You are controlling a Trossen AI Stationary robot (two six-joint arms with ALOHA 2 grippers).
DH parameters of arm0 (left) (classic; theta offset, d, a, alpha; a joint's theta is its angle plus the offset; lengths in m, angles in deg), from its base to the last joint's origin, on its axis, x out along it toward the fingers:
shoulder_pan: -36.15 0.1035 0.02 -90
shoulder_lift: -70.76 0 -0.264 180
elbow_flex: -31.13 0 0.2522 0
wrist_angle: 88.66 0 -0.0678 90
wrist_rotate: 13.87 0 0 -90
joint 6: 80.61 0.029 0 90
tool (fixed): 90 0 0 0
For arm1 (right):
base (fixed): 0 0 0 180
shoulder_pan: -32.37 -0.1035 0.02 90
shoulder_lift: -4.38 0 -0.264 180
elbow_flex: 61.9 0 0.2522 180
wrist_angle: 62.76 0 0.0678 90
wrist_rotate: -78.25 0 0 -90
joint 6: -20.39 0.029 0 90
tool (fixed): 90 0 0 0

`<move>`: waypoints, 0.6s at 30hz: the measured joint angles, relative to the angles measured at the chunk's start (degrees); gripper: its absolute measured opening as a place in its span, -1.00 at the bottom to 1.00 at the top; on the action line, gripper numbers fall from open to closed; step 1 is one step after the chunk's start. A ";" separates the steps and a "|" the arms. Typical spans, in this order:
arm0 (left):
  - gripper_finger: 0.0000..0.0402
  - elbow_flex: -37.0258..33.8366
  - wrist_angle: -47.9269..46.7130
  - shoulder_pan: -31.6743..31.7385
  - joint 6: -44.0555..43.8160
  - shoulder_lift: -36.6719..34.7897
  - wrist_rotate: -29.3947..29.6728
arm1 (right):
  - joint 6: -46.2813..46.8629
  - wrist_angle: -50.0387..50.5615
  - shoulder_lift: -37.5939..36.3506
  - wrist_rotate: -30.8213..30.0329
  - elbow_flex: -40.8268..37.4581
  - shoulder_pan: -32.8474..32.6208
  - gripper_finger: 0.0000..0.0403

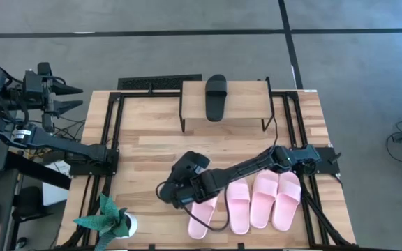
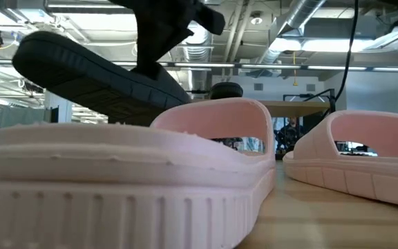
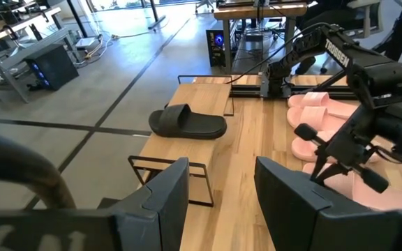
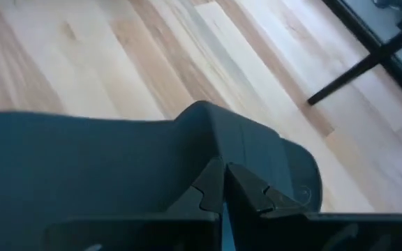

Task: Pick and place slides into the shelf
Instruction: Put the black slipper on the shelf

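Right end effector (image 1: pixel 179 187) was clamped tight on a black slide (image 1: pixel 187 169), holding it up off the worktop (image 1: pixel 152 139) just beside the four pink slides (image 1: pixel 253 201) near the front edge. Other black slide (image 1: pixel 216 96) already sat on the shelf (image 1: pixel 246 104). Left end effector (image 1: pixel 68 97) hung off the worktop's left side, fingers spread apart, nothing in them.

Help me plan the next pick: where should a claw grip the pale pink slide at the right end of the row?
Take the pink slide by its wide strap, coming straight down. It lies sole-down, and the strap arches clear of the footbed, leaving a gap for one finger. Its neighbour crowds one side, so a sideways approach looks poorer.
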 joint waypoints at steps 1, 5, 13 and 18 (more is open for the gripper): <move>-0.24 0.00 0.01 0.00 -0.22 0.00 0.00 | -1.82 -0.55 0.00 0.71 0.01 0.28 -1.00; -0.24 0.00 0.01 0.00 -0.39 0.00 0.00 | -7.85 -0.29 0.00 3.56 0.01 1.56 -1.00; -0.24 0.00 0.01 0.00 -0.89 0.00 0.00 | -9.11 3.14 0.00 5.89 0.01 5.46 -1.00; -0.24 0.00 0.00 0.00 -0.87 0.00 0.00 | -9.92 1.70 -0.11 7.17 -1.25 6.22 -1.00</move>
